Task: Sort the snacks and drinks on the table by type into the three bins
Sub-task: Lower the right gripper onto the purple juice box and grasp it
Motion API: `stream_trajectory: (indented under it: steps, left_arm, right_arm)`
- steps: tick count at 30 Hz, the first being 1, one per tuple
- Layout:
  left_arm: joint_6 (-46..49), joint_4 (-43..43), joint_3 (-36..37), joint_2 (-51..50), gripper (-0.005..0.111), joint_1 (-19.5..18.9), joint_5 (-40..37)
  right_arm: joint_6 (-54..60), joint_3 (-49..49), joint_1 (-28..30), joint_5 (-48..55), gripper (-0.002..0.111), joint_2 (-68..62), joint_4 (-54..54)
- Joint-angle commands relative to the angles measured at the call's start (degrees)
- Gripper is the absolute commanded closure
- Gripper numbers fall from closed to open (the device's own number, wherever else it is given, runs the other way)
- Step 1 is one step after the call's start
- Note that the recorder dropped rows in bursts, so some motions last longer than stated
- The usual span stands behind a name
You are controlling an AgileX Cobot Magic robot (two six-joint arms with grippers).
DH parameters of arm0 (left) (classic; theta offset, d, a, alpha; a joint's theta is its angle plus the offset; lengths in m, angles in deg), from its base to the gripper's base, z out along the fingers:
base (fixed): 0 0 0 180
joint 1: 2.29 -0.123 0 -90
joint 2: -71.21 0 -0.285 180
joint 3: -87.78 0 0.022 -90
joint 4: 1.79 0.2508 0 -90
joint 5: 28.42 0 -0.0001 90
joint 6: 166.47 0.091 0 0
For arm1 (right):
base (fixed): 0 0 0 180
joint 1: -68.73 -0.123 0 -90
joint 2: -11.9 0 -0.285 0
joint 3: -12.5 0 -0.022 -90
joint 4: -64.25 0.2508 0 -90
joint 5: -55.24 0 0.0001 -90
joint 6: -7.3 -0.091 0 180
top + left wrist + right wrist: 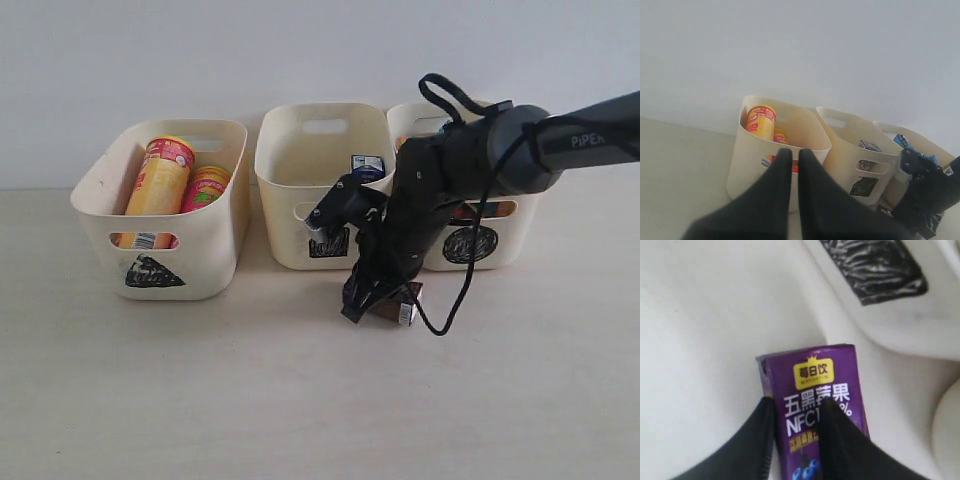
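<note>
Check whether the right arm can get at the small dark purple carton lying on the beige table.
Likely yes: its black fingers sit right over the purple carton, which lies on the table before the cream bins, nothing between. Grip unclear.

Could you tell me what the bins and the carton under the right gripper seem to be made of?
Bins: probably moulded plastic, cream, smooth with a soft sheen and rounded cutout handles. Carton: likely coated paperboard, from its glossy printed purple face and crisp folded edges.

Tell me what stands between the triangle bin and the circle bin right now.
The square-marked bin stands there, with a small blue-topped carton inside it. The exterior view shows this best.
</note>
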Motion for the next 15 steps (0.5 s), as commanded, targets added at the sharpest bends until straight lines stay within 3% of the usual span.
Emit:
stream_trajectory:
  steps: [1,15]
  left_arm:
    - [-0.31,-0.45,0.22,0.13,0.102,-0.14,-0.11]
    - [-0.31,-0.45,0.22,0.13,0.102,-0.14,-0.11]
  right_arm:
    - [-0.48,-0.80,0.12,8.26,0.108,1.95,6.00]
    - [-2.26,-0.80,0.12,16.24,0.108,5.15,8.31]
